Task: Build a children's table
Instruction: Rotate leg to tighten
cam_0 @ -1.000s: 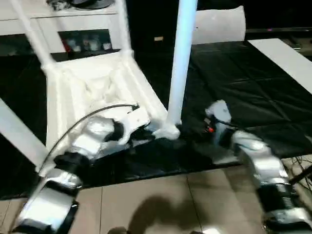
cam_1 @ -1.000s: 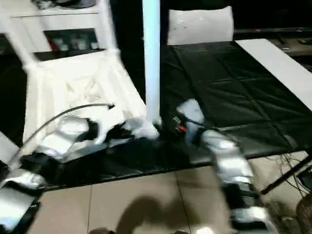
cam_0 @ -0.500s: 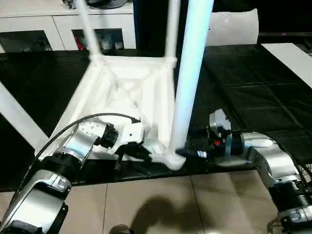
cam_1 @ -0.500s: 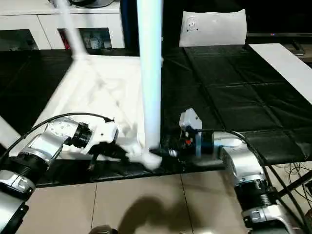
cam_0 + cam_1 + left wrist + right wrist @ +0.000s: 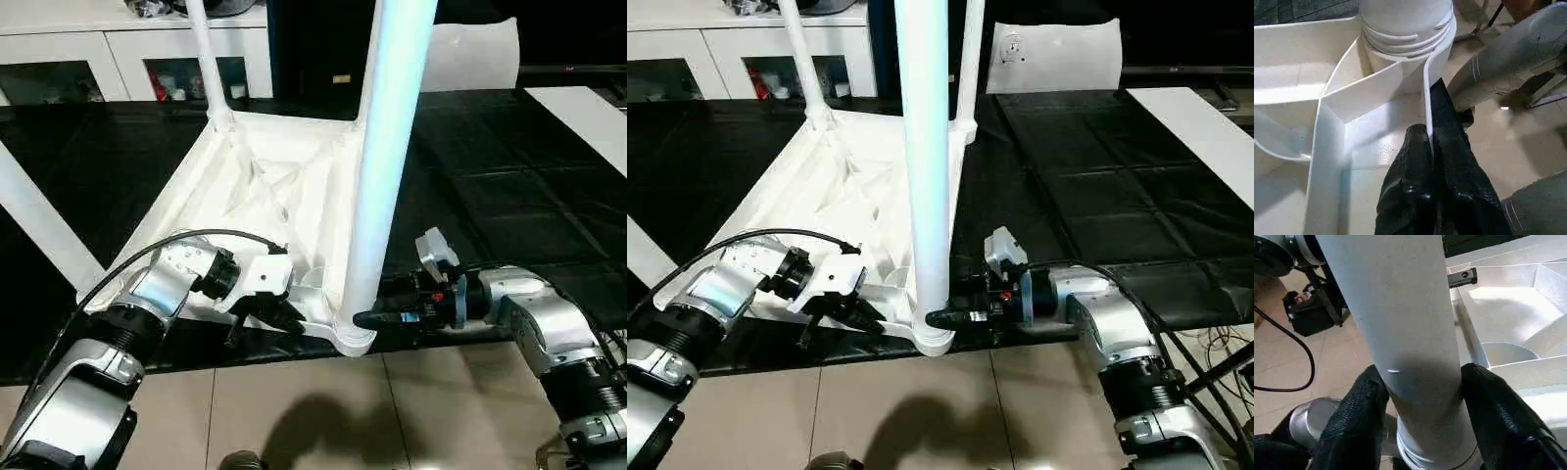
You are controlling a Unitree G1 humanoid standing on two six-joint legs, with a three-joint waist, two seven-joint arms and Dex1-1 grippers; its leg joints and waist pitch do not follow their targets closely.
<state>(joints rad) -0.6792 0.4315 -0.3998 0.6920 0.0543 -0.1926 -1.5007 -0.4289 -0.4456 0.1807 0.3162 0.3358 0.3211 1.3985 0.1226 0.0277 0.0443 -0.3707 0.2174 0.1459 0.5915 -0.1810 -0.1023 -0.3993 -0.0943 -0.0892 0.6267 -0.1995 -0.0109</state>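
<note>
From the head cams I see the table top [image 5: 265, 196] lying upside down on the black-covered work table [image 5: 490, 196], ribs facing up, with legs standing in the corner sockets. The near leg [image 5: 387, 157] is my landmark: it stands upright in the near corner socket [image 5: 353, 338]. The left gripper [image 5: 279, 315] sits just left of that leg at the top's near rim. The right gripper [image 5: 377, 318] comes in level from the other side, at the leg's base.

In the left wrist cam, the jaws are pressed together on the thin rim wall [image 5: 1426, 93] right beside the leg's socket.

In the right wrist cam, one black finger [image 5: 1359, 416] sits on each side of the leg [image 5: 1400, 333], touching it just above the socket.
</note>
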